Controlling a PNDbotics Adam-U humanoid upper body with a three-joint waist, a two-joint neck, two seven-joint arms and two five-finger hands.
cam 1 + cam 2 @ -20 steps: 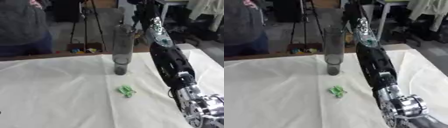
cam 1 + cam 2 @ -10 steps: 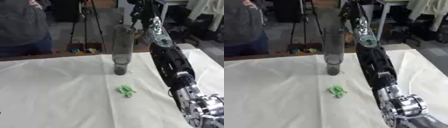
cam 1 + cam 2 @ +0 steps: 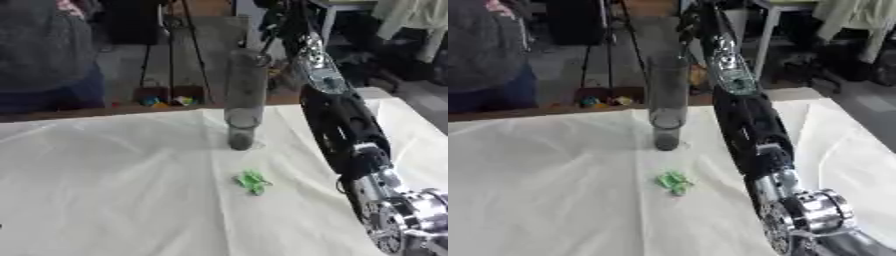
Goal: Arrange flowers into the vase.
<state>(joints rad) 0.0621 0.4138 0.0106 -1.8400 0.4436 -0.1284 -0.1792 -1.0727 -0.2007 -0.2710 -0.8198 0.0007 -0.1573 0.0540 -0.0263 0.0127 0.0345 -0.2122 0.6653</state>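
One vase, one small green piece, and one arm in view. The vase is a tall clear cylinder standing upright on the white cloth, long axis vertical, mouth up, near the table's far edge. The green piece lies flat on the cloth, just in front of the vase and apart from it. The right hand is close by the right side of the vase's rim; whether its fingers hold anything cannot be told. The left hand is out of sight.

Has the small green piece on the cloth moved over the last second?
No. The green piece lies at the same spot on the white cloth, just in front of the tall vase, in every left eye picture.
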